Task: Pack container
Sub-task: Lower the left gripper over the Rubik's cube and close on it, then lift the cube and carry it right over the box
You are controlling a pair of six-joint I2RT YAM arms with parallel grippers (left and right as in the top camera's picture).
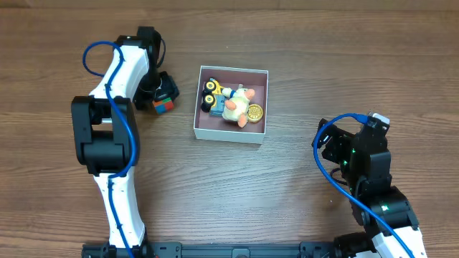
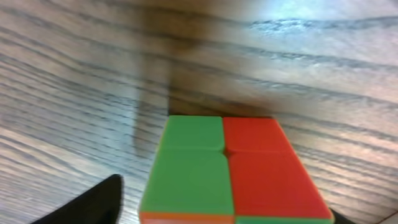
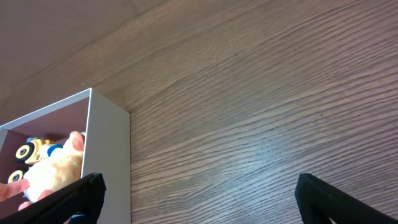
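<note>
At the left gripper [image 1: 159,94]: its jaws stand either side of a small plastic puzzle cube with green, red and orange faces [image 2: 227,168], toward the far-left part of the wooden bench [image 1: 287,201]. A strip of wood shows between one finger [image 2: 93,205] and the cube, so I judge it open, not yet clamped.
Right gripper [image 3: 199,196]: spread wide and empty, near the right edge, over bare wood.
Container [image 1: 228,134]: a square, shallow white cardboard box with a dusty pink inside, mid-bench toward the far edge, near the cube on its right, well apart from the right gripper.
Contents: a yellow toy vehicle with black wheels [image 1: 211,97], a cream and orange plush animal [image 1: 237,107], a round yellow disc [image 1: 255,111].
Container handling: probably light, with thin walls that bend, and likely to slide if nudged. Load it from above. If it must be moved, pinch a wall near a corner, where card is stiffest.
Cube handling: hard and smooth, likely slippery. Hold it by flat opposite faces.
</note>
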